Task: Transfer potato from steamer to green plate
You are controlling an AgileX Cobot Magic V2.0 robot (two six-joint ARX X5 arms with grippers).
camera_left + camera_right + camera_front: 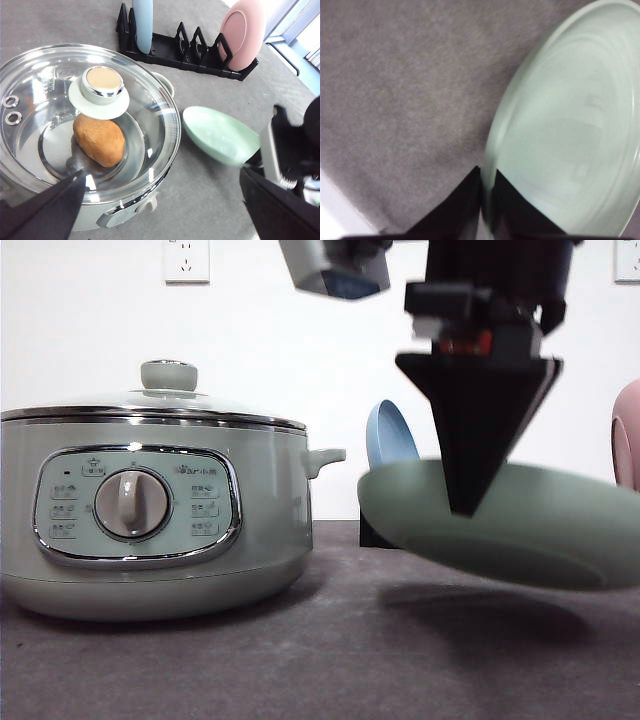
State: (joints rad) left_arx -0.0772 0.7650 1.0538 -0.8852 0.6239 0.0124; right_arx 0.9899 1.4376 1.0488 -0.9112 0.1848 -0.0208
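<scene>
The potato (pixel 99 139) lies inside the steamer (pixel 150 530), seen through its closed glass lid (pixel 150 115) with the knob (pixel 102 82) on top. My left gripper (pixel 160 175) hovers above the steamer's front, open, its fingers spread wide and holding nothing. To the right of the steamer, the green plate (pixel 540 525) hangs tilted just above the table. My right gripper (pixel 465 505) is shut on its near rim. The right wrist view shows the right gripper's fingers (pixel 510 205) pinching the plate's (pixel 570 135) edge. The left wrist view also shows the plate (pixel 220 135).
A black dish rack (pixel 175 50) stands behind the steamer. A blue plate (pixel 142 25) and a pink plate (pixel 242 32) stand upright in it. Grey table cloth (pixel 330 660) lies bare in front of and between the steamer and the plate.
</scene>
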